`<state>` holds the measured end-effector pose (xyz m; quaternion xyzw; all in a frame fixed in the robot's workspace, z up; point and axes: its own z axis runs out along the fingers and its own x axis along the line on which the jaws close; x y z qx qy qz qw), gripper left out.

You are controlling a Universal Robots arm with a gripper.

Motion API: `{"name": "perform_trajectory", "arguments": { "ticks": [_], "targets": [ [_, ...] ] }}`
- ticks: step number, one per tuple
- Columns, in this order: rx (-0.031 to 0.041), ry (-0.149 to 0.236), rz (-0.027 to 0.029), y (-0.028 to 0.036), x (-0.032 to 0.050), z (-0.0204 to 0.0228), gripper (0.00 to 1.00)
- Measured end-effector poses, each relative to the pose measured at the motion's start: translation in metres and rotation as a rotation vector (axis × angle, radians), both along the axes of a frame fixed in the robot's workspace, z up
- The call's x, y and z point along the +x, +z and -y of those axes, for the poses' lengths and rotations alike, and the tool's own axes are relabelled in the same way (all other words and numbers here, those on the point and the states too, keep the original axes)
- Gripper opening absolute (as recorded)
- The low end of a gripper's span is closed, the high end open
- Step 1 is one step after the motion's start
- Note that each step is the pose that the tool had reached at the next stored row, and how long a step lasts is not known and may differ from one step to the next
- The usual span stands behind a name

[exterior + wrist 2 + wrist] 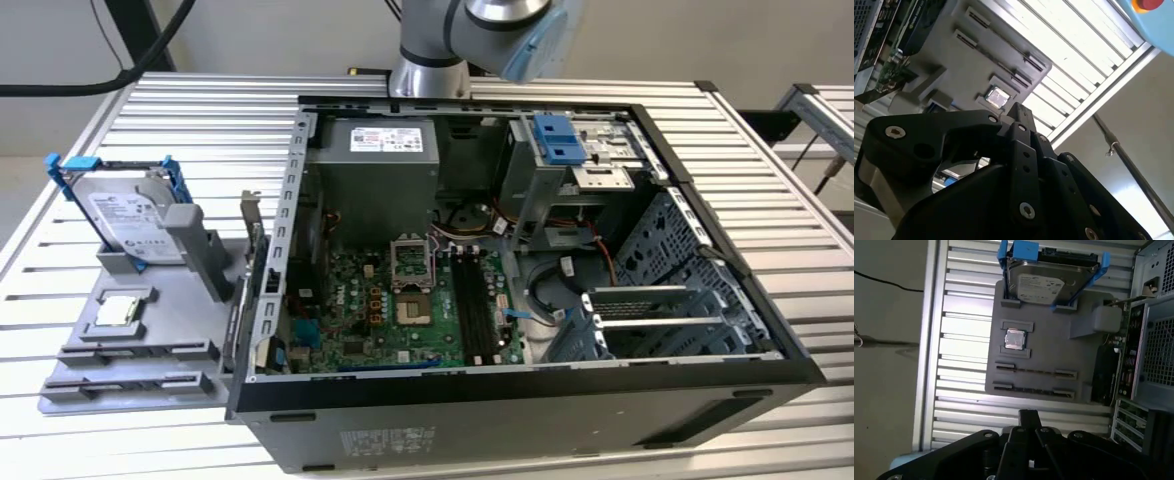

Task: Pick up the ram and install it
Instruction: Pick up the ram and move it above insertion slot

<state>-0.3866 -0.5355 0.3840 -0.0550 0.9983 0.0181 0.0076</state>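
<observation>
The ram stands in the long holders on the tray. My gripper (1028, 415) (1020, 111) hangs high over the slatted table, near the grey parts tray (1054, 355) (174, 330). Its black fingers come together to a single tip with nothing between them. Two long narrow holder slots (1035, 371) (140, 352) run across the tray on the side nearest the gripper. In the exterior view the arm (481, 30) enters from the top, behind the open computer case (534, 420). The black memory slots (470, 295) lie on the green motherboard inside the case.
A silver hard drive in a blue bracket (127, 215) (1046, 285) stands at the tray's far end. A small square processor chip (116, 310) (1014, 339) (998, 97) lies mid-tray. An expansion card (1104, 355) stands between tray and case. The table edge (934, 340) is close by.
</observation>
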Motion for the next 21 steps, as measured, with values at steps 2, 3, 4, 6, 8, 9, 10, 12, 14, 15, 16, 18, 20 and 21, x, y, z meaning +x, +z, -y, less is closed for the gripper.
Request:
{"name": "perform_trajectory", "arguments": {
  "ticks": [2,3,4,6,8,9,10,12,14,15,16,18,20,21],
  "targets": [
    [-0.0039,0.031,-0.0001,0.0,-0.0001,0.0,0.0],
    [-0.0059,0.047,-0.0001,0.0001,-0.0001,0.0,0.0],
    [-0.0079,0.063,0.0,0.0001,-0.0001,0.0,0.0],
    [-0.0101,0.09,-0.0001,0.0001,-0.0002,0.0,0.0],
    [-0.0103,0.11,0.0001,0.0002,-0.0002,0.0,0.0],
    [-0.0103,0.117,0.0001,0.0003,-0.0002,0.0,0.0],
    [-0.0102,0.127,0.0002,0.0003,-0.0002,0.0,0.0],
    [-0.0102,0.145,0.0004,0.0004,-0.0002,-0.0001,0.0],
    [-0.0103,0.147,0.0002,0.0005,-0.0002,0.0,0.0],
    [-0.0104,0.147,0.0001,0.0006,-0.0002,0.0,0.0],
    [-0.0105,0.147,0.0001,0.0006,-0.0001,0.0001,0.0],
    [-0.0106,0.147,-0.0004,0.0005,0.0002,0.0001,0.0],
    [-0.0104,0.147,-0.0024,0.0004,0.0017,0.0002,0.0],
    [-0.0101,0.147,-0.0056,0.0003,0.0038,0.0004,0.0]
  ]
}}
